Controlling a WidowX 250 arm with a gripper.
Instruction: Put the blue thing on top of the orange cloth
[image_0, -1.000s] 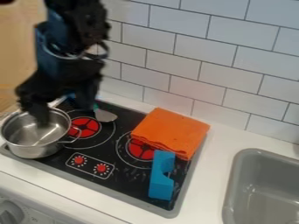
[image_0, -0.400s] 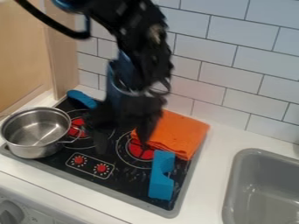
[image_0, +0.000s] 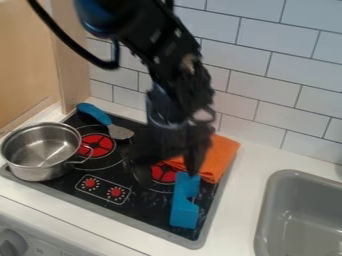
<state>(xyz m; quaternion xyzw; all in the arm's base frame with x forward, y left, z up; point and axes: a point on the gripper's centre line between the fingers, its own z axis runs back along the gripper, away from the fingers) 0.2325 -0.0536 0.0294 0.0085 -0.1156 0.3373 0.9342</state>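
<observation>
Behind the cooktop, a tiled wall (image_0: 280, 90); around it, a white worktop (image_0: 234, 220). Black and grey-rimmed, the cooktop (image_0: 147, 207), with red burner discs. Above it, slanting down from the top edge, the robot arm (image_0: 177, 65); at the arm's end, over the right half of the cooktop, the hand (image_0: 168, 179), apparently open and empty, with fingers apart. To the right of the cooktop, a grey sink (image_0: 294, 220). On its left end, a steel pot (image_0: 40, 165). At its far right corner, the folded orange cloth (image_0: 224, 150), partly hidden by the hand. On its near right part, the notched blue block (image_0: 184, 205), lying just beside the cloth; touching or not, impossible to tell. Toward its far left corner, a blue-handled utensil (image_0: 93, 112).

Likely at the stage of lining up over the block, with lifting and placing yet to do. Could easily catch the cloth along with the block, given such closeness, and drag or bunch up the folds. Might also pinch badly at the notch, with too little to hold, and slip or twist on the lift. From a low carry, a risk of pushing the cloth toward the wall instead of landing on top; from an off-centre release, a risk of tipping off the uneven edge.
</observation>
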